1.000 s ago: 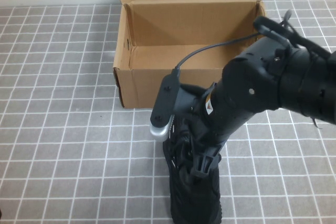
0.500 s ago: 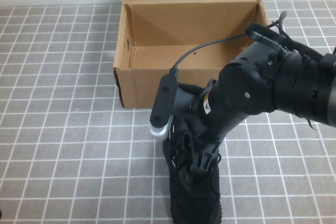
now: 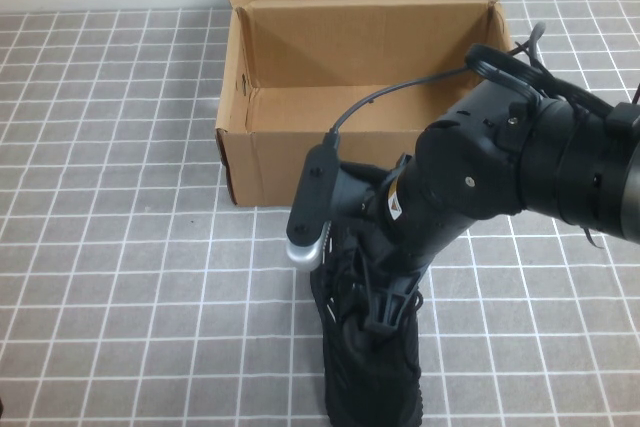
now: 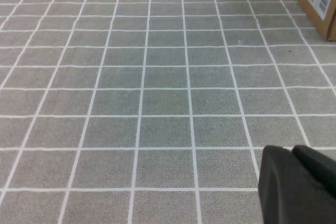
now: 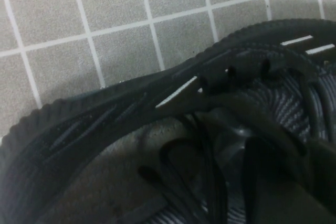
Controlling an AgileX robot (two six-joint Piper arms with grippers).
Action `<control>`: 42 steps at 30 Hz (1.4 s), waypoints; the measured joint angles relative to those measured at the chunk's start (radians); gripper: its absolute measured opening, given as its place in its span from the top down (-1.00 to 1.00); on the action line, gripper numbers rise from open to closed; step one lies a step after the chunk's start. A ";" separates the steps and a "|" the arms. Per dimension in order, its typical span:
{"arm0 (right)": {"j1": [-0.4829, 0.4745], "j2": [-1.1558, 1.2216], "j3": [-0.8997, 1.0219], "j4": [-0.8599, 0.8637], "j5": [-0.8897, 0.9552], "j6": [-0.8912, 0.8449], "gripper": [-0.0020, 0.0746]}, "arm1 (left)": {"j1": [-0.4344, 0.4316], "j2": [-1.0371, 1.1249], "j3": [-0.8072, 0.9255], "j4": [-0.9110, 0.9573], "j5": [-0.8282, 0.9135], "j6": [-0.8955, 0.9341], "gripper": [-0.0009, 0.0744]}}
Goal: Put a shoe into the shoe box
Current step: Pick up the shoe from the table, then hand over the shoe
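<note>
The shoe (image 3: 372,367) is seen lying on the gray tiled desk (image 3: 120,247) just in front of the box (image 3: 300,97), its long axis running from the desk's near edge toward the box; which end is the toe cannot be told. The right claw (image 3: 385,312) is lowered onto the shoe's laced top, and whether its fingers are parted or gripping cannot be told. The left claw (image 4: 299,182) is held closed, empty, above bare tiles well to the side.
</note>
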 joint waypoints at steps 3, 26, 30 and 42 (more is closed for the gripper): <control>0.000 0.000 0.000 0.000 0.011 0.000 0.70 | 0.000 0.000 0.000 0.000 0.000 0.000 0.98; 0.000 -0.258 -0.002 0.069 0.177 0.039 0.96 | 0.000 0.000 0.000 0.000 0.000 0.000 0.98; 0.000 -0.323 -0.018 0.081 0.210 0.048 0.96 | 0.000 0.000 0.000 0.000 0.000 0.000 0.98; 0.000 -0.335 -0.313 0.083 0.295 0.087 0.96 | 0.000 0.000 0.000 0.000 0.000 0.000 0.98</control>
